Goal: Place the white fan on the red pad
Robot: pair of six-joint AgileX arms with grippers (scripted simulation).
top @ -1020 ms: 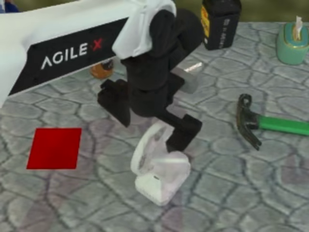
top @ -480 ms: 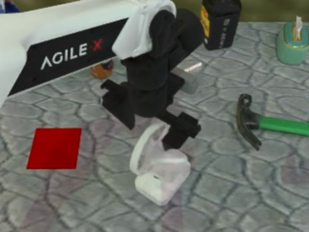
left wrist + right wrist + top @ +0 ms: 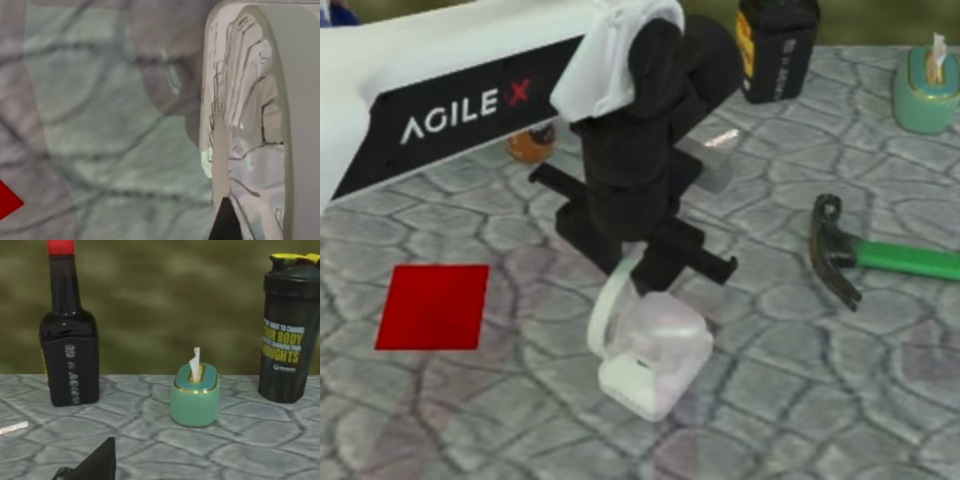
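Left pincer (image 3: 638, 272) sits over the table's middle, and the fan (image 3: 650, 350) stands right under it, toward the near edge. The pad (image 3: 432, 306) lies flat, well off to its left. The hammer (image 3: 860, 258) lies out to its right. Bottle (image 3: 776, 45) and tissue box (image 3: 926, 85) stand behind, rightward.
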